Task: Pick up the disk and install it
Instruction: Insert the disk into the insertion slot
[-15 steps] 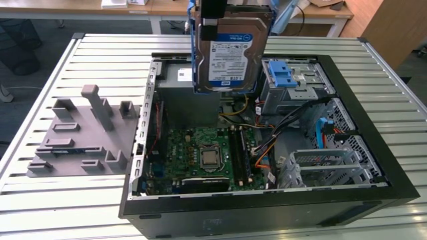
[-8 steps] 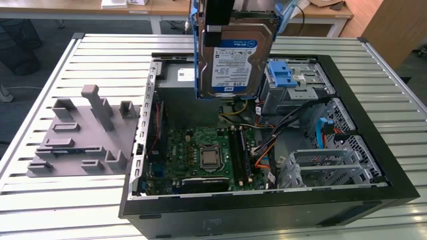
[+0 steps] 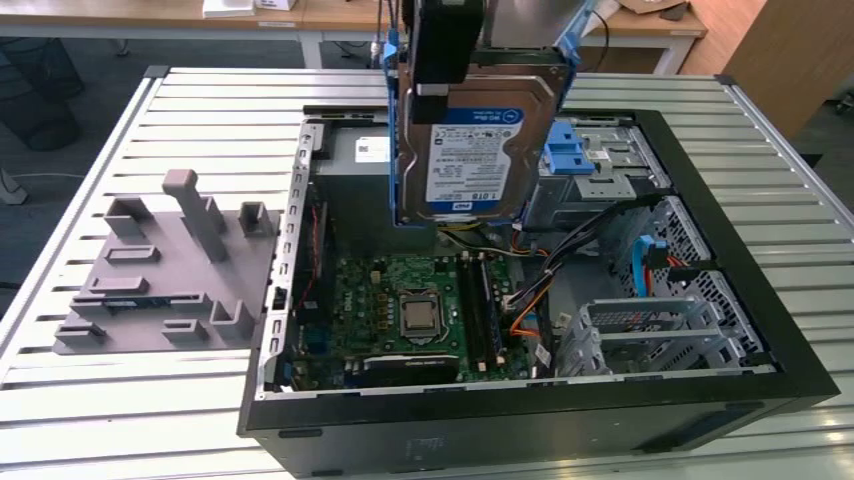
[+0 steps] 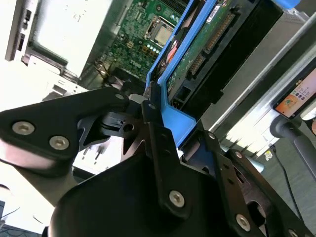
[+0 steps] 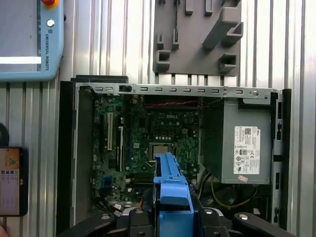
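- The gripper (image 4: 173, 123) is clamped on the disk (image 3: 474, 150), its black metal fingers (image 4: 150, 106) pinching the end of the blue frame (image 5: 170, 185) that runs round the disk.
- The disk hangs upright, label facing the exterior view, above the open computer case (image 3: 747, 300) and clear of everything in it.
- My guess on handling: it is stiff and dense for its size. The smooth silver face looks slippery and the bare green circuit side in the second wrist view looks fragile, so the plastic frame's edges are the safer place to hold.
- Below it lies the green main board (image 3: 400, 300), studded with small parts, with a square silver chip socket (image 3: 419, 316) in the middle.
- Just beyond, on the exterior view's right, sits a grey metal drive cage (image 3: 587, 150) with blue handles.
- A grey power box (image 5: 244, 148) with a white label fills one corner of the case.
- The case rests on a ribbed metal table (image 3: 200, 100), with a grey plastic holder plate (image 3: 174, 270) beside it.
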Robot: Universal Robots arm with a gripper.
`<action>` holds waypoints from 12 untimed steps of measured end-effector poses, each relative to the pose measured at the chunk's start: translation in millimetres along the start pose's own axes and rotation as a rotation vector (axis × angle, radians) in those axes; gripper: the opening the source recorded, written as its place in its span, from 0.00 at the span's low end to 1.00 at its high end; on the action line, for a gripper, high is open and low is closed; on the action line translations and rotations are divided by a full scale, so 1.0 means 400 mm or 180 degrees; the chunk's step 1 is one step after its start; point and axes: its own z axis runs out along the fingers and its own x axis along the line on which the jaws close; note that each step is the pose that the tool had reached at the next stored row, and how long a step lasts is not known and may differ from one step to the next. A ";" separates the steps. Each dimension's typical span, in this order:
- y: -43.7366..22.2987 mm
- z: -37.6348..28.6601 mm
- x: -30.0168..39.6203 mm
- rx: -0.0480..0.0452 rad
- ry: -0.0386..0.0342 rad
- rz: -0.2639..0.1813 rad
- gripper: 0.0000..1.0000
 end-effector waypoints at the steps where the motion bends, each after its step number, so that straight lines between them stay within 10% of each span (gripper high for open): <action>1: -0.001 0.000 0.007 0.0000 0.0000 0.0000 0.36; 12: -0.094 0.005 0.027 0.0000 0.0000 0.0000 0.36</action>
